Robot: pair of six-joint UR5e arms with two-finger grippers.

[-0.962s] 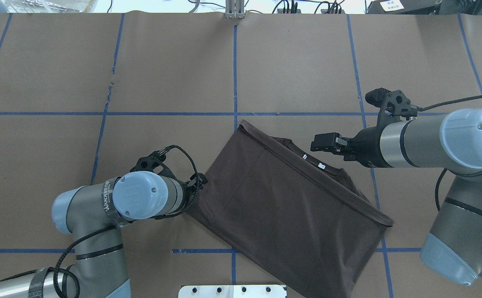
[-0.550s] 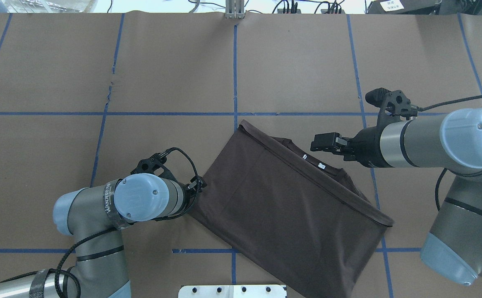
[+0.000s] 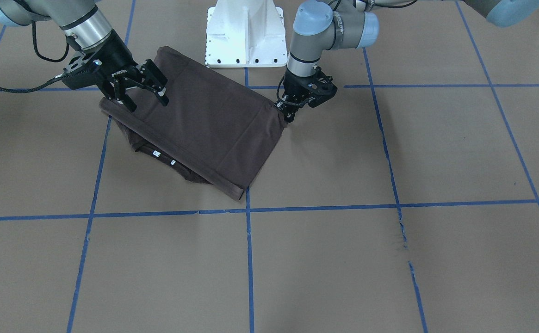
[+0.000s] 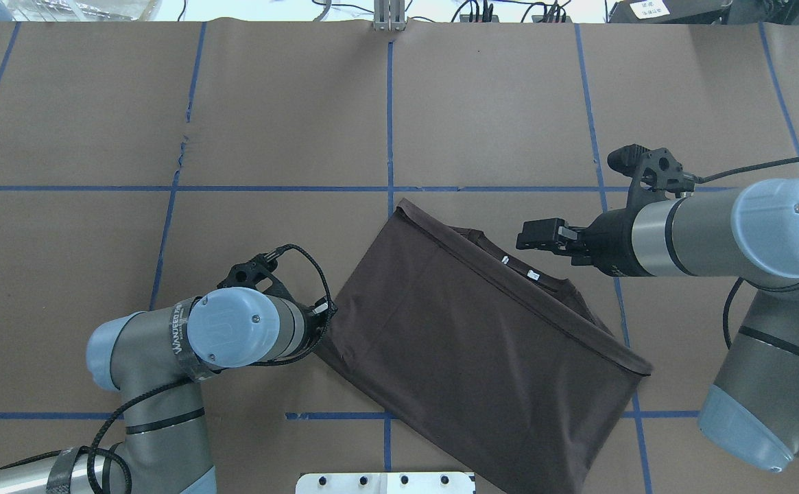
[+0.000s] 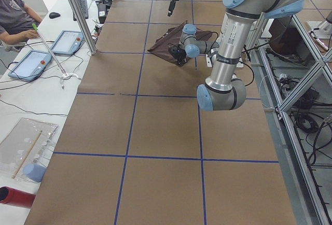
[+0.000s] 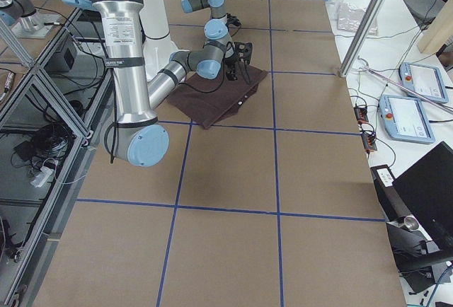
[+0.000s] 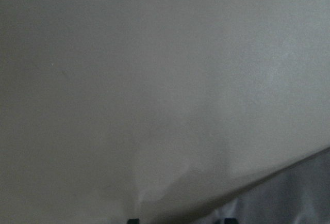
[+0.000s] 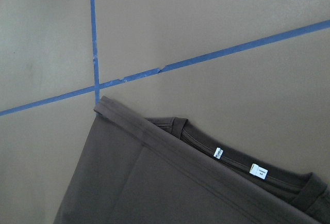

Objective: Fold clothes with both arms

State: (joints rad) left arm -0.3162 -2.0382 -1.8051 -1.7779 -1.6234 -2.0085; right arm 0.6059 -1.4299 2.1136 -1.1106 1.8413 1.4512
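The dark brown T-shirt (image 4: 468, 343) is lying folded on the brown-papered table (image 4: 509, 103), close to the robot's base. Its long axis is running diagonally, from the far corner at the centre tape line toward the robot's near right. The folded-over hem is covering most of the collar (image 8: 237, 154), whose white labels are peeking out along the far edge.

The left gripper (image 3: 291, 111) is sitting low at the shirt's near-left corner, touching the cloth. The fabric is lying to the robot's right of its jaws. Whether they are pinching that corner cannot be told: the overhead view is hiding them under the wrist, and the left wrist view is blurred.

The right gripper (image 3: 143, 95) is hovering above the collar-side edge with its jaws spread wide and nothing between them. The shirt is lying below it and toward the robot. The left arm is judged the better placed to lift.
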